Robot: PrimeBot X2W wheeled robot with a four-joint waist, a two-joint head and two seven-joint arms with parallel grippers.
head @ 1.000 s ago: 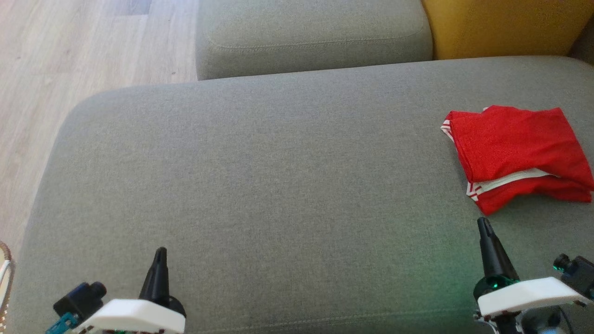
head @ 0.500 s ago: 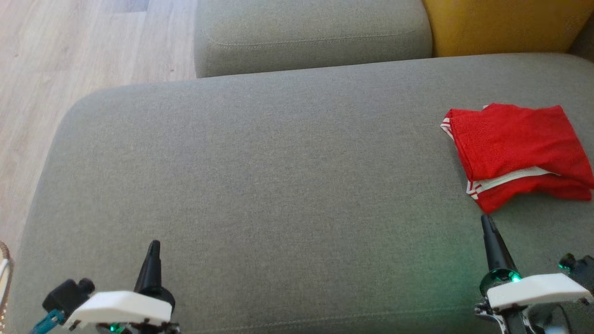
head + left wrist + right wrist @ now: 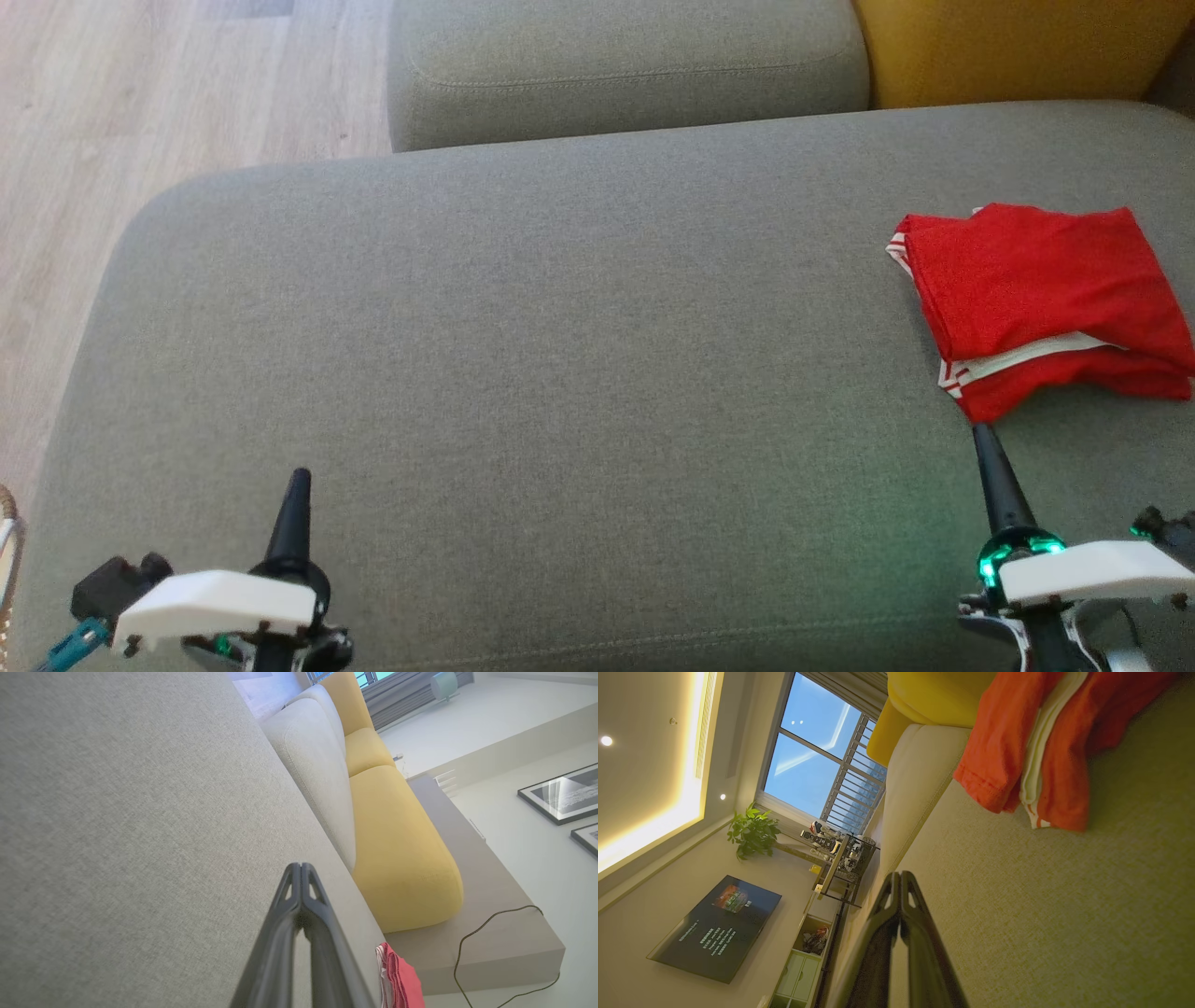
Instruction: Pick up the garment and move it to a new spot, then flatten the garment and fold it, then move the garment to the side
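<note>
Now left tool (image 3: 297,476) and right tool (image 3: 982,434) are closed, empty; folded garment (image 3: 1036,289) lies just beyond the latter

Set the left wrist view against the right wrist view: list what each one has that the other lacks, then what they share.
Left wrist view: the shut left gripper, framed pictures on the wall, a black cable. Right wrist view: the shut right gripper, a potted plant, a dark screen. Shared: the folded red garment lying on the grey sofa seat, yellow cushions, and a window.
</note>
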